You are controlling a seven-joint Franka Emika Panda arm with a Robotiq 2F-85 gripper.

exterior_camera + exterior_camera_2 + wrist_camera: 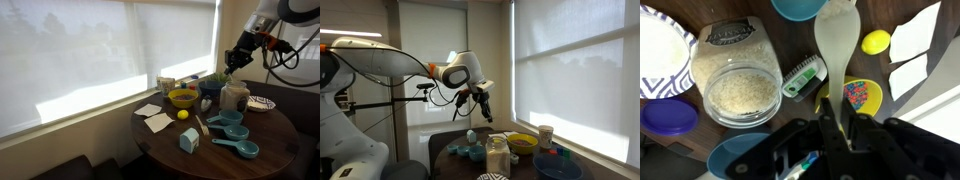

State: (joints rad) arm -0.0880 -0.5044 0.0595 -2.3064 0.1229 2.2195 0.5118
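Note:
My gripper [837,125] is shut on the handle of a pale cream spoon [837,45], held high above the round dark table [270,130]. In the wrist view the spoon's bowl points away over the table. Below it sit a yellow bowl [862,95] of coloured candies, a glass jar [737,85] of rice, a green-and-white brush [803,76] and a yellow lemon [876,41]. In both exterior views the gripper [234,60] [480,103] hangs well above the yellow bowl [183,97] [523,143] and jar [235,96] [497,156].
Blue measuring cups [237,135] lie on the table's near side. White paper napkins [153,117] lie by the lemon [183,114]. A patterned plate [262,103], a blue lid [668,116] and a paper cup [545,135] stand around. A window with blinds [90,50] backs the table.

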